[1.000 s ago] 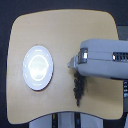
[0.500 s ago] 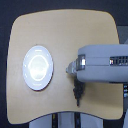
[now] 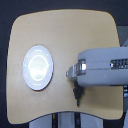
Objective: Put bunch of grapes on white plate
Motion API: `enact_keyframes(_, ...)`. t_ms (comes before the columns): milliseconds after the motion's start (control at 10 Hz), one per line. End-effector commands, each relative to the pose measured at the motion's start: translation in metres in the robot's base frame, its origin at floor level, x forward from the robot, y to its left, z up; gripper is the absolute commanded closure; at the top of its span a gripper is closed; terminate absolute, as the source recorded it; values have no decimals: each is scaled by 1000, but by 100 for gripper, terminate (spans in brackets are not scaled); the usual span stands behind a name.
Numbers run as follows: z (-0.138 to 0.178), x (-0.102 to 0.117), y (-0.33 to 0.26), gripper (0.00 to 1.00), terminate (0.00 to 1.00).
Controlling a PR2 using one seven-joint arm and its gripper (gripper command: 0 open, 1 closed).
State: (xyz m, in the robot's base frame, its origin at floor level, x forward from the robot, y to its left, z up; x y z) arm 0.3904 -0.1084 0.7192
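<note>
The white plate (image 3: 37, 67) lies on the left half of the wooden table, with nothing on it. The bunch of grapes (image 3: 76, 94) shows as a dark narrow cluster poking out from under the arm's lower edge, toward the table's front; its upper part is hidden by the arm. My gripper (image 3: 70, 73) reaches in from the exterior view's right. Its tip is a short way right of the plate's rim and just above the visible grapes. The bulky grey arm covers the fingers, so their state does not show.
The round-cornered wooden table (image 3: 60, 30) stands on a dark floor. The grey forearm (image 3: 102, 67) spans the table's right half. A pale table leg or base (image 3: 65, 120) shows below the front edge.
The arm's tip has crept left and a little lower in the view, closer to the plate. The grapes stay at about the same spot under it.
</note>
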Motion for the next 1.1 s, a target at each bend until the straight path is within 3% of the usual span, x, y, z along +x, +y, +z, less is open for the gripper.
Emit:
enact_keyframes(0,9,4,-22,100,0)
enact_keyframes(1000,13,7,-28,100,0)
